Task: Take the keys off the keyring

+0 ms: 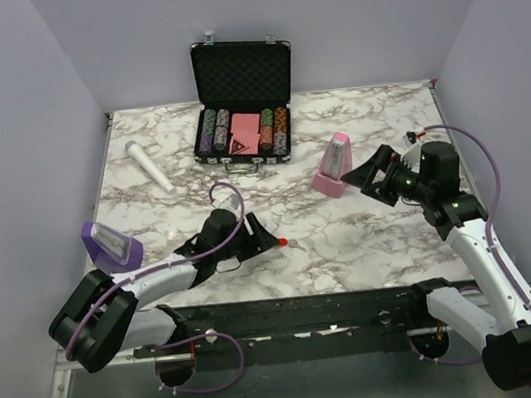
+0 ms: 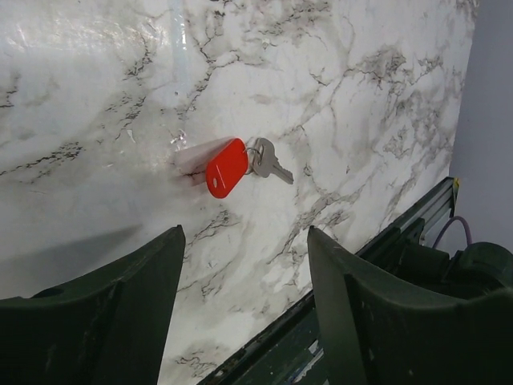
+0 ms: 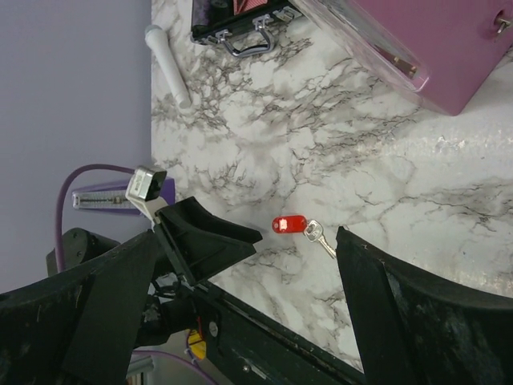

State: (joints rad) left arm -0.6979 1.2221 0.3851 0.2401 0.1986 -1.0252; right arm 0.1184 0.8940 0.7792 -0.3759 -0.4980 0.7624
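Observation:
The red oval keyring (image 1: 280, 241) lies flat on the marble table near the front edge, with the small silver key (image 1: 293, 243) attached at its right end. Both show in the left wrist view, keyring (image 2: 226, 167) and key (image 2: 268, 162), and in the right wrist view, keyring (image 3: 288, 224) and key (image 3: 317, 237). My left gripper (image 1: 257, 230) is open and empty, low over the table just left of the keyring. My right gripper (image 1: 373, 175) is open and empty, raised at the right beside the pink metronome (image 1: 334, 165).
An open black case (image 1: 242, 102) with poker chips and pink cards stands at the back. A white microphone (image 1: 148, 165) lies at the back left. A purple device (image 1: 110, 243) sits at the left edge. The table's front rail (image 1: 305, 313) is just below the keyring.

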